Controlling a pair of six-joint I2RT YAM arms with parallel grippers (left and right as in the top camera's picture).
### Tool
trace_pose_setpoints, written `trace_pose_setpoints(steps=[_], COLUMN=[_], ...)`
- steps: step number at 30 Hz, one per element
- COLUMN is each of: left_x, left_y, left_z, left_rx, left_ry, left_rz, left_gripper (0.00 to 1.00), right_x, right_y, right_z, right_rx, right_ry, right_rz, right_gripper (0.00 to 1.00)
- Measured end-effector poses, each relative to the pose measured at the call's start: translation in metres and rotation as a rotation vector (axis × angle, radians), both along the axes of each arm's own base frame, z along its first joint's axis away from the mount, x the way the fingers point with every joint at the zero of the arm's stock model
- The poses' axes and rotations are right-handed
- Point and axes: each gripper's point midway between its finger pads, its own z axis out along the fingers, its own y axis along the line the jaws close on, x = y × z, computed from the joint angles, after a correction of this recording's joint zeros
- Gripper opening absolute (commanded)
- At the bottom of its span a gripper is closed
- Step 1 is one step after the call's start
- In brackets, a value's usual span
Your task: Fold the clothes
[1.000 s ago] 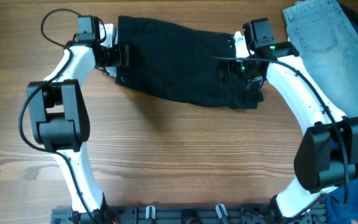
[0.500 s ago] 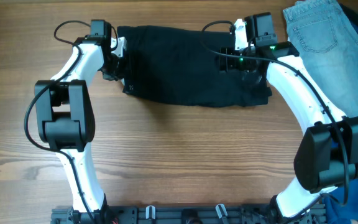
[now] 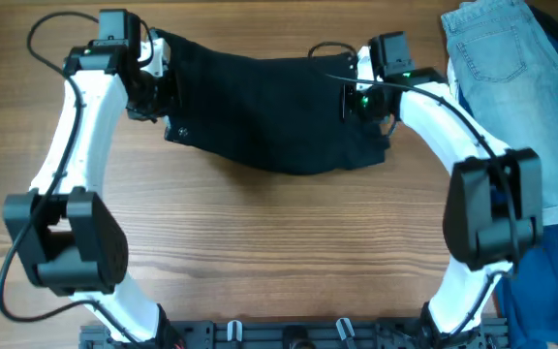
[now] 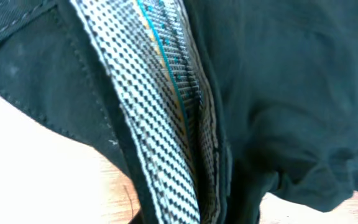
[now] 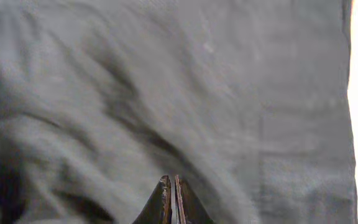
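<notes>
While left gripper (image 3: pixel 158 89) pinches one end and right gripper (image 3: pixel 361 100) is shut and empty above the other, the clothes (image 3: pixel 269 107) run side to side | soft black, checkered lining (image 4: pixel 160 112)

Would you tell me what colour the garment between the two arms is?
The garment is plain black; the overhead view shows it best.

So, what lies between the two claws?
The black garment spans from the left claw to the right claw, seen in the overhead view.

clothes (image 3: pixel 269 107): between both grippers, over the table (image 3: pixel 260 242)
left gripper (image 3: pixel 166 95): at the clothes' left end
right gripper (image 3: pixel 358 101): at their right end
denim garment (image 3: pixel 497 58): outward of the right gripper, apart
</notes>
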Motion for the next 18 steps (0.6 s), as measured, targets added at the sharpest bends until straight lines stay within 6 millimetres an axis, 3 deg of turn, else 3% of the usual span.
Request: trace_pose_setpoints(steps=[11,15,18], left_x=[-0.017,-0.017,-0.01], left_y=[-0.002,-0.025,-0.061], left_z=[0.037,0.046,0.048], left_rx=[-0.009,-0.059,-0.072], left_ry=[-0.058,-0.089,-0.137], left_rz=[-0.04,-0.097,-0.187], left_gripper=[0.04,0.04,0.04], right_x=[-0.011,-0.008,-0.007], right_y=[-0.007,-0.008,-0.003], right_z=[-0.051,-0.049,-0.047], right_rx=[0.031,0.066,0.098], right_ry=[0.158,0.156,0.15], right_rz=[-0.064,-0.071,-0.06], right_gripper=[0.04,0.04,0.04])
